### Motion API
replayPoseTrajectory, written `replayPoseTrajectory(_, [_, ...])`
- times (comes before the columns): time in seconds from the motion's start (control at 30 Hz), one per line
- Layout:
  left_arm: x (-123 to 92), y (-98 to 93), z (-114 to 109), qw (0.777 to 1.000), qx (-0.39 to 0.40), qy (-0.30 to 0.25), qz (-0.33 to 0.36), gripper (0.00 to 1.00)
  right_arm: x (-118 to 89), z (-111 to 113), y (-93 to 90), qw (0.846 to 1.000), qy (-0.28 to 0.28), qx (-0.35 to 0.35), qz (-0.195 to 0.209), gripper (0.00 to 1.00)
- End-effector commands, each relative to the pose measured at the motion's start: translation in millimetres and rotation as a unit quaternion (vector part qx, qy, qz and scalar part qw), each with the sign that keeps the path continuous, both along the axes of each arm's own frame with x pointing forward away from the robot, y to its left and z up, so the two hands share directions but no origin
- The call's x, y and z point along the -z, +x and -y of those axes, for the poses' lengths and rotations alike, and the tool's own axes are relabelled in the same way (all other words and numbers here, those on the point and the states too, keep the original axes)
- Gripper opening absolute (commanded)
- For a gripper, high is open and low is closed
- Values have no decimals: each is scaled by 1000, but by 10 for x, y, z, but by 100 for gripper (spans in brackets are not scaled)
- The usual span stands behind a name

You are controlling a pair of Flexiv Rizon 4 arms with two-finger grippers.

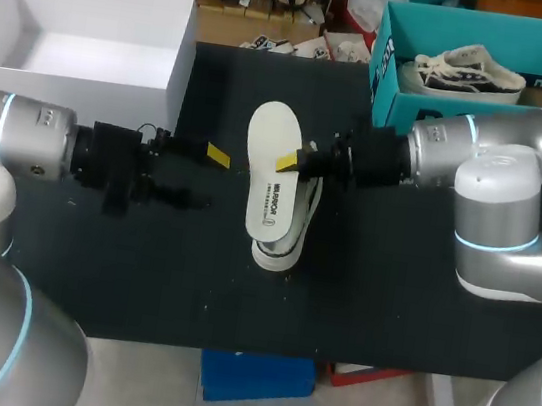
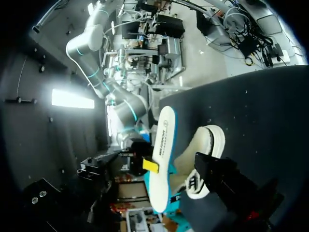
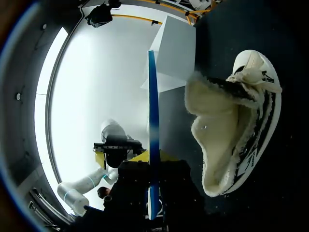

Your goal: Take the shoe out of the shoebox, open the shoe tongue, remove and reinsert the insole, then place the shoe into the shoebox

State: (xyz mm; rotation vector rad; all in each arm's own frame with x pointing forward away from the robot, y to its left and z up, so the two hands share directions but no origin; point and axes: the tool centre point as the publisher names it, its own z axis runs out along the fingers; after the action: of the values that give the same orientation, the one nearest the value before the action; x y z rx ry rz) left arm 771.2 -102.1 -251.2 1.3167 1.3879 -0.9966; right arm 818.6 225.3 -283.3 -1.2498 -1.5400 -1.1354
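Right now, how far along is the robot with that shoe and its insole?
Done: the shoe is out on the table, and the insole is pulled out. In hand: the right gripper holds the insole above the shoe. Left: slide it back in, then box the shoe.

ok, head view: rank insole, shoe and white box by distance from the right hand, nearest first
1. insole: gripped in the right hand, mid-table.
2. shoe: on the table just beneath the insole, close under the hand.
3. white box: at the table's far-left corner, well away from the hand.
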Motion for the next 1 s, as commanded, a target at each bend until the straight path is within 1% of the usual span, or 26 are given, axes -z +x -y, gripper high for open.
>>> replayPoseTrajectory(0.03, [69, 44, 17, 999, -6, -44, 8, 100, 6, -8, -1, 1000, 0, 1, 0, 0])
replayPoseTrajectory(0.27, [94, 221, 50, 998, -17, -65, 20, 100, 6, -8, -1, 1000, 0, 1, 0, 0])
replayPoseTrajectory(0.5, [138, 368, 148, 996, -26, -83, 15, 100, 6, -8, -1, 1000, 0, 1, 0, 0])
replayPoseTrajectory(0.6, [158, 414, 222, 996, -24, -87, 15, 96, 6, -8, -1, 1000, 0, 1, 0, 0])
replayPoseTrajectory(0.63, [166, 428, 244, 996, -24, -87, 16, 89, 6, -8, -1, 1000, 0, 1, 0, 0])
replayPoseTrajectory(0.7, [181, 453, 290, 996, -22, -89, 16, 81, 6, -8, -1, 1000, 0, 1, 0, 0])
replayPoseTrajectory(0.73, [189, 465, 310, 996, -21, -89, 17, 64, 6, -8, -1, 1000, 0, 1, 0, 0])
replayPoseTrajectory(0.77, [198, 476, 331, 996, -20, -89, 17, 49, 6, -8, -1, 1000, 0, 1, 0, 0])
replayPoseTrajectory(0.83, [212, 497, 369, 996, -19, -89, 16, 45, 6, -8, -1, 1000, 0, 1, 0, 0])
replayPoseTrajectory(0.93, [237, 537, 417, 996, -17, -89, 17, 43, 6, -8, -1, 1000, 0, 1, 0, 0])
replayPoseTrajectory(1.0, [254, 569, 442, 996, -16, -89, 16, 39, 6, -8, -1, 1000, 0, 1, 0, 0])
